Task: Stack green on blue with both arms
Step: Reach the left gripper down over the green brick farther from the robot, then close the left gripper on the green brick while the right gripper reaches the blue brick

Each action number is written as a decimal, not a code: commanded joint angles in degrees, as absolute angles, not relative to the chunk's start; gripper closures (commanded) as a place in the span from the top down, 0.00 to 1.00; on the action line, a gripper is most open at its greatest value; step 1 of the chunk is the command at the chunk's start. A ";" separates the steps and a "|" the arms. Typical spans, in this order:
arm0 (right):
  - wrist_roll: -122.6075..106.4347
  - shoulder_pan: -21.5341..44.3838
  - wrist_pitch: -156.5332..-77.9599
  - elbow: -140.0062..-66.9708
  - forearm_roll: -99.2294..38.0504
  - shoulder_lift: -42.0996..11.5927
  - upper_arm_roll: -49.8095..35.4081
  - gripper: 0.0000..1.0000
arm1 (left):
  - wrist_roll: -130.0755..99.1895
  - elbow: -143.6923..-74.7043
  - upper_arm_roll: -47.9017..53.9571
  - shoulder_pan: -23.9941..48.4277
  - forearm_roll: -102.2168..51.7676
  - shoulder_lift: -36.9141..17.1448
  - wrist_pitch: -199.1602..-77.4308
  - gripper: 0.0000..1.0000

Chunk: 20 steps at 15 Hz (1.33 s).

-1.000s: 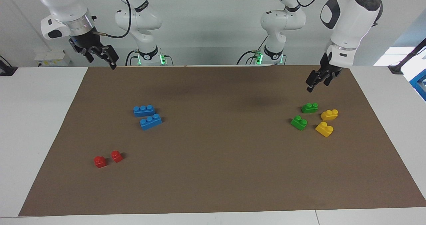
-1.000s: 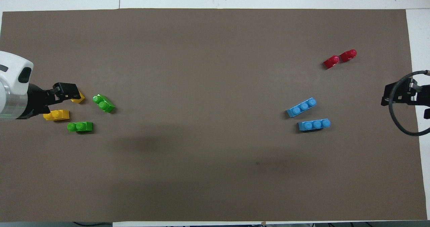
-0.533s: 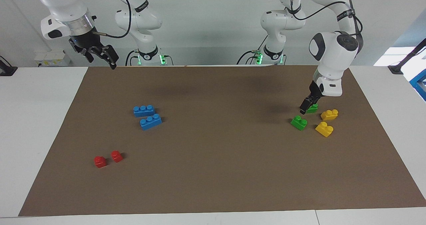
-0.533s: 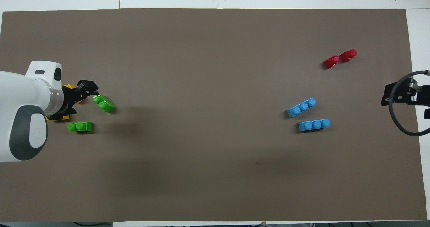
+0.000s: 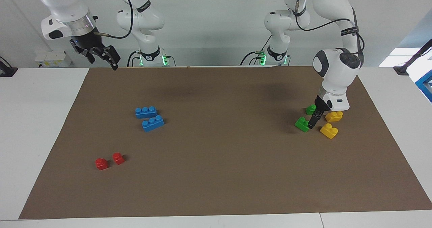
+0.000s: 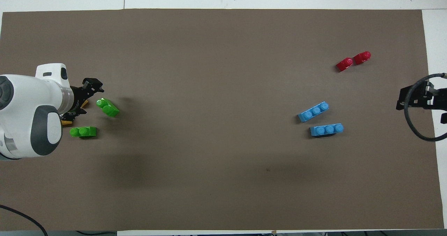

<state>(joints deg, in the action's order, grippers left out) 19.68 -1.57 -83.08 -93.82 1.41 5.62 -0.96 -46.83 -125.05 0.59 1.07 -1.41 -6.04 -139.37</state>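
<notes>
I have the left end effector [image 5: 312, 122] down low at the green brick [image 5: 302, 123] farther from the robots, fingers apart, the fingertips still a little above the brick. The second green brick [image 5: 310, 109] sits nearer the robots, and two yellow bricks [image 5: 331, 123] crowd the 3 o'clock side in the facing view. Toward 9 o'clock the brown mat [image 5: 222, 174] runs open to the blue brick [image 5: 153, 123] and its twin [image 5: 145, 111], which lie close together toward the right arm's end. Two red bricks [image 5: 109, 161] lie near the mat's edge. The right end effector [image 5: 103, 56] waits raised over the middle of the mat's short edge, fingers apart.
</notes>
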 commanded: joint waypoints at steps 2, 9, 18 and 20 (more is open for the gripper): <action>19.42 -2.37 -82.79 -94.75 0.88 6.50 -1.41 1.00 | -49.04 -125.77 0.70 1.23 -2.11 -7.20 -142.73 1.00; 19.42 -2.37 -82.79 -94.75 0.88 6.50 -1.41 1.00 | -49.04 -126.91 0.70 2.46 -2.02 -9.75 -144.32 1.00; 19.42 -4.49 -83.67 -94.57 0.97 6.33 -1.23 1.00 | -47.03 -126.74 0.70 2.02 -2.02 -10.81 -144.76 1.00; 19.51 -4.13 -84.98 -94.66 0.79 6.33 -1.32 1.00 | -46.23 -126.74 0.70 2.28 -2.02 -10.81 -144.76 1.00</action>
<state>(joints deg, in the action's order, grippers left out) 19.68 -3.89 -83.42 -93.81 1.41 5.62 -0.92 -47.86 -126.05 1.03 1.89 -1.40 -11.04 -144.05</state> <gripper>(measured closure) 0.000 0.000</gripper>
